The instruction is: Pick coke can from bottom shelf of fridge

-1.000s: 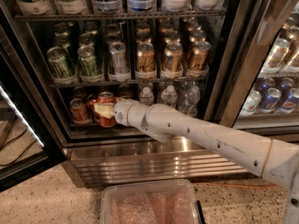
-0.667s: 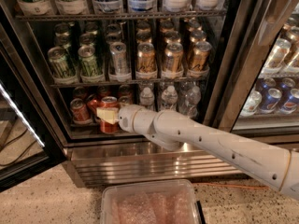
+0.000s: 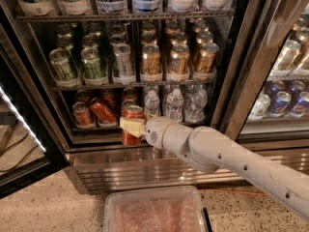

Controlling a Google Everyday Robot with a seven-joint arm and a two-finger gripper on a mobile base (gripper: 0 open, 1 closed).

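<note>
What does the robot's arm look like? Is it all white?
Mostly! The arm is a smooth, chunky white tube with rounded joints and small dark dots along it. Its gripper, around the coke can at the bottom shelf, has pale yellow fingers. No cables show on it.
</note>
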